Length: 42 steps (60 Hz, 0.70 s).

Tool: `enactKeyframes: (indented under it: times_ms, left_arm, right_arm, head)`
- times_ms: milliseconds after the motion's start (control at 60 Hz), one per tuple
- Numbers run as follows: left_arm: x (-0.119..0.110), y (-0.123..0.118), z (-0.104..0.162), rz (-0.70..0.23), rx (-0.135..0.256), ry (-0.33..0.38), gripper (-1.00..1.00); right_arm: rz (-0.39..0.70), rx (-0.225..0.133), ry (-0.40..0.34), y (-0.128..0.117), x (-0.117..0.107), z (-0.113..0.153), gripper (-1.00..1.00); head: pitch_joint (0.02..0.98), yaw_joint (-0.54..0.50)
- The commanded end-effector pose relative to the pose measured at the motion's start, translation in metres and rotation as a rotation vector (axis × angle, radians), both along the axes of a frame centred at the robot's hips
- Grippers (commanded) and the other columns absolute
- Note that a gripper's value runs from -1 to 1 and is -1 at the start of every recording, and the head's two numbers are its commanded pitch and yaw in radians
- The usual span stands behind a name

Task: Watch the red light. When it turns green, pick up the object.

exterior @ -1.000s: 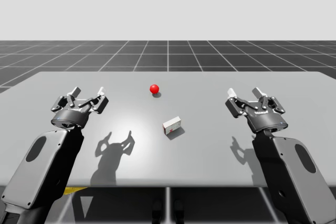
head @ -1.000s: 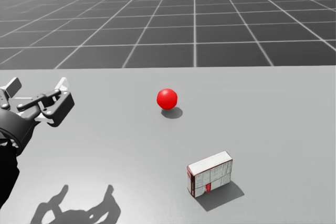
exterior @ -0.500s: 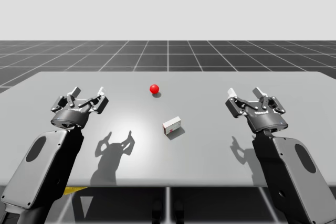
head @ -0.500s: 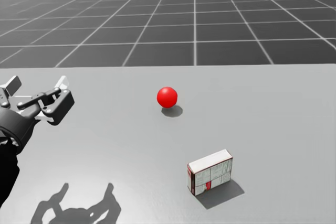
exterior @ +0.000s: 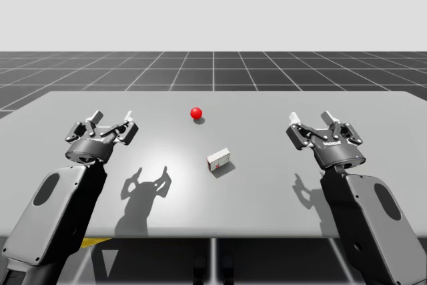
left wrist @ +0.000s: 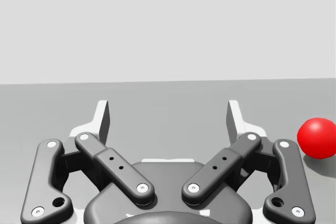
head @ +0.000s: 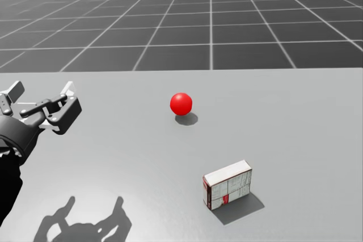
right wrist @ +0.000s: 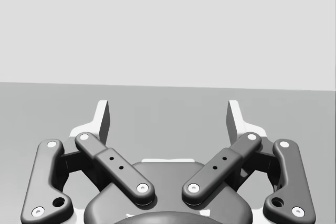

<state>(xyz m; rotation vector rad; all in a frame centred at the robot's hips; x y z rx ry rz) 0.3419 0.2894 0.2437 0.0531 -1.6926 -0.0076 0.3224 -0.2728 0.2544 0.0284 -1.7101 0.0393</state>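
The box (exterior: 219, 159) lies mid-frame, long axis toward upper right, roughly midway between our open left end effector (exterior: 113, 119) and open right end effector (exterior: 309, 121).

Left claw (exterior: 113, 117), right claw (exterior: 309, 119): both spread wide, hovering.

**Table layout, current moment**

The light (exterior: 195, 113) sits on the table (exterior: 267, 188), behind its middle. The box (exterior: 219, 159) lies on the table in front of the light and slightly to its right, apart from it. The left gripper (exterior: 113, 119) hovers over the table's left side and the right gripper (exterior: 309, 121) over its right side. Light and box lie between the two, touching neither. In the left wrist view the light is ahead of that gripper, off to its right.
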Motion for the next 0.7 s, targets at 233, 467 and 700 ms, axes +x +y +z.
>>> enactKeyframes:
  times_ms: [233,467,700]
  left_arm:
    - [0.0002,-0.0005,-0.0004,-0.001,0.003,0.001,-1.00]
    - [0.0002,-0.0005,-0.0004,-0.001,0.003,0.001,-1.00]
    - [0.0002,-0.0005,-0.0004,-0.001,0.003,0.001,-1.00]
  right_arm:
    - [-0.003,0.004,0.000,-0.0004,-0.0001,0.0003,-1.00]
    - [-0.002,0.004,0.000,-0.0008,-0.0001,0.0004,-1.00]
    - [-0.004,0.004,0.000,-0.0014,0.0002,0.0006,-1.00]
  head:
    - [0.577,0.11]
    - [0.578,0.11]
    - [0.579,0.11]
